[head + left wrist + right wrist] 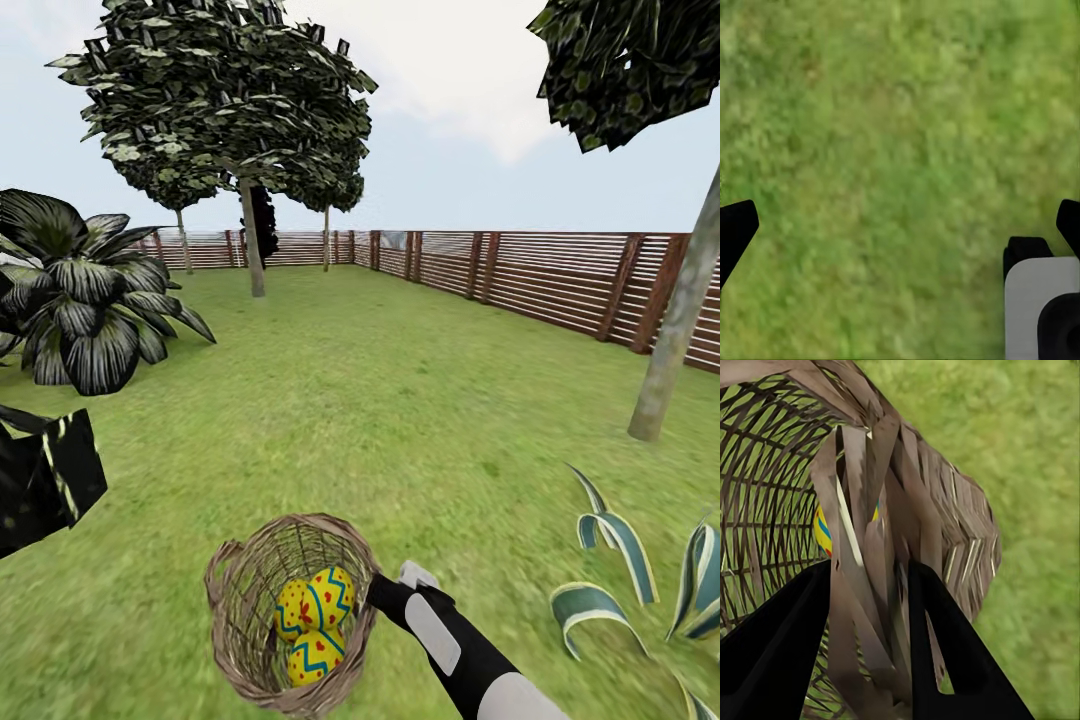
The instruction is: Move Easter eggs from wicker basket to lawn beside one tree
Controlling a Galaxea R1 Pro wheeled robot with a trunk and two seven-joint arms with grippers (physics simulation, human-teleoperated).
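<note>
the wicker basket (262, 610) sat low in the head view, tilted so its mouth faced the camera, with the lawn (380, 400) all around it. the three easter eggs (316, 623) lay bunched together inside it, yellow with blue zigzags and red marks, touching one another against the lower wall.

the right gripper (378, 590) reached in from the lower right and met the basket at its braided rim on the right side. in the right wrist view its two black fingers (776, 649) stood one on either side of the woven rim (874, 585), closed onto the wicker, with a sliver of one egg (823, 531) showing through the weave behind.

the left gripper (900, 225) showed in its own wrist view as two dark fingertips (735, 229) set wide apart, spread open with nothing but grass (892, 150) between them.

farther off, a thick grey-brown tree (675, 330) rose from the lawn at the right, well apart from the basket. a smaller leafy tree (250, 235) stood mid-lawn, and a brown slatted fence (520, 275) bounded the garden behind. a dark broad-leaved shrub (85, 300) stood at the left, and a striped-leaf plant (620, 580) at the lower right.
</note>
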